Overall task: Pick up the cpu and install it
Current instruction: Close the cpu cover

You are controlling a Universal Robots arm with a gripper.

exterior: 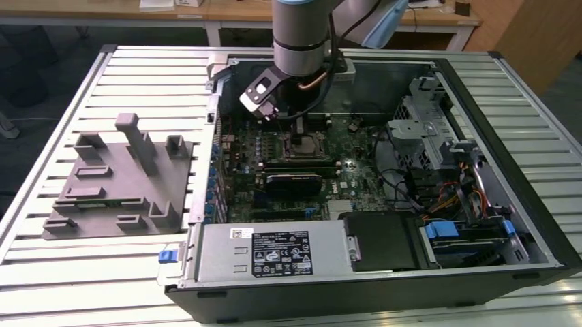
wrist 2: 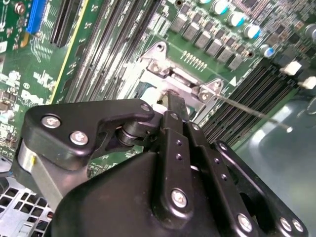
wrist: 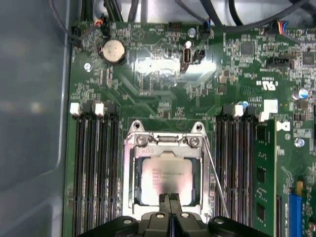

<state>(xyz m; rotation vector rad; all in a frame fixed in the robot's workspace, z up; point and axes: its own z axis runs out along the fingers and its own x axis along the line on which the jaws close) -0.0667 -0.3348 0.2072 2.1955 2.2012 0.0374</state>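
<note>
Checking the tool (wrist: 170, 201) first, Jo: is it gripping anything?

Not that I'm seeing, Sam. In the first wrist view its two fingers are pressing together, closed, with nothing between them. The tips are sitting at the edge of the cpu (wrist: 165, 175); touching or just above, I cannot tell.

So where is the cpu sitting?

It is lying flat inside the socket (wrist: 129, 173) on the motherboard (wrist: 163, 98), silvery lid facing up, metal frame running round it. A thin wire lever (wrist: 215, 177) is standing just beside the socket; whether it is latched, I cannot tell.

How is it going to handle?

I'm judging it light, stiff and thin, with a smooth lid that is probably slipping easily under hard fingers. The underside and the socket contacts are likely fragile, so I'm rating two opposite side edges as the safe hold, kept level.

Any writing?

Faint print is showing on the lid, too washed out for reading. White lettering is dotting the board, and labels are sitting on the power supply (exterior: 272, 252) in the exterior view. I'm not transcribing any of it.

Further out?

Black memory slots (wrist: 94, 173) are flanking the socket on both sides. A green memory stick (wrist: 260, 182) is standing beyond one bank, and a coin cell (wrist: 112, 51) is sitting farther off across the board. In the exterior view the arm (exterior: 304, 34) is reaching down into the open computer case (exterior: 386, 85). A grey fixture (exterior: 118, 184) is lying on the tabletop (exterior: 54, 102) at the exterior view's left, well apart.
</note>
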